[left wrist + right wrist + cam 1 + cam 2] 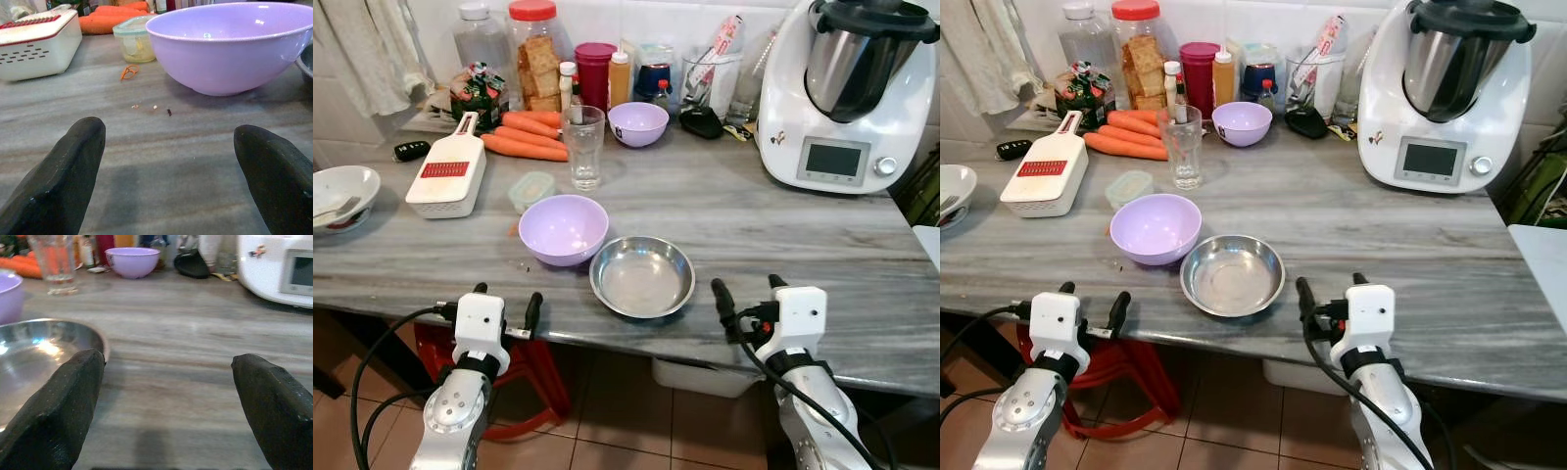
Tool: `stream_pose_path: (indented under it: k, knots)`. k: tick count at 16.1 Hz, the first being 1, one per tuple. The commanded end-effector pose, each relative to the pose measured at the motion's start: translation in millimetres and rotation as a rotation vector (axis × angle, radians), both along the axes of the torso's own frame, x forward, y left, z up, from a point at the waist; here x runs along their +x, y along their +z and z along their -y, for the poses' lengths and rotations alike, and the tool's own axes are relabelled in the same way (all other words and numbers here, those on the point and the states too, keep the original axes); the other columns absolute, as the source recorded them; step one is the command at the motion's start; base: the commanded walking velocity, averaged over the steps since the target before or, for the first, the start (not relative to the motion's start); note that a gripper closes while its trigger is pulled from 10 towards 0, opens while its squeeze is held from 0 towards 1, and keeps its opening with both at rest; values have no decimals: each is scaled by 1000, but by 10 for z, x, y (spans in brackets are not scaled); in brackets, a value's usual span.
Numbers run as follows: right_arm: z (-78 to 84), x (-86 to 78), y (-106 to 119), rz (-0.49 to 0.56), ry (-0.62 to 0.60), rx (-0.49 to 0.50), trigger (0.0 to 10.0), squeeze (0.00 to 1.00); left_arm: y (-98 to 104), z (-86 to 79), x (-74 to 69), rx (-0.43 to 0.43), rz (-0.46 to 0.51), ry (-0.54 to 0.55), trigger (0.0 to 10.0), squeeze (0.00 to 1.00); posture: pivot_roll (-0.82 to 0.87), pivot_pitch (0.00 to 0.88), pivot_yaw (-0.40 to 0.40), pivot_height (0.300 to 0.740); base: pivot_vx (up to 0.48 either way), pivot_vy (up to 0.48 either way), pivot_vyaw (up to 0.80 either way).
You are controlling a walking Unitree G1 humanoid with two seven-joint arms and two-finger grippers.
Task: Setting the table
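Two end effectors hover at the grey marble counter's (783,230) near edge in the head view: left end effector (506,302) and right end effector (749,291), both spread wide and empty. Left wrist view: large lilac plastic bowl (234,44) just ahead. Right wrist view: round steel dish (34,357) beside one finger.

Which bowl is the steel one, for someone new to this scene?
Start at the white kitchen machine at the table's far right, then come to the near edge. The steel bowl sits there, touching the big lilac bowl. It alone is shiny metal and shallow.
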State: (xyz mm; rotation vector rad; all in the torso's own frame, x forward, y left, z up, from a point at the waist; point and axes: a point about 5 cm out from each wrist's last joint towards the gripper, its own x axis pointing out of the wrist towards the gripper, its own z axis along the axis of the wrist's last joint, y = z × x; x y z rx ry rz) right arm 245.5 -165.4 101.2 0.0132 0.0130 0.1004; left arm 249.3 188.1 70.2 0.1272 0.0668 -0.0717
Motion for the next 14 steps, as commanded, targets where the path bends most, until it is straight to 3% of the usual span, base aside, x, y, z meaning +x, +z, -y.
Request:
stream_pose_path:
  k: [1,6,14]
  knots:
    - [50,-13,68,23,-32,17,10000,0,35,-36,13,16,6,12,10000,0,-7,0,14,740,-259,0,0]
    - [65,-46,222,68,-100,119,10000,0,112,-57,58,22,26,25,10000,0,-12,0,18,740,-273,0,0]
    - [37,-89,201,49,-98,97,10000,0,153,-31,109,11,38,32,10000,0,-16,0,13,740,-293,0,0]
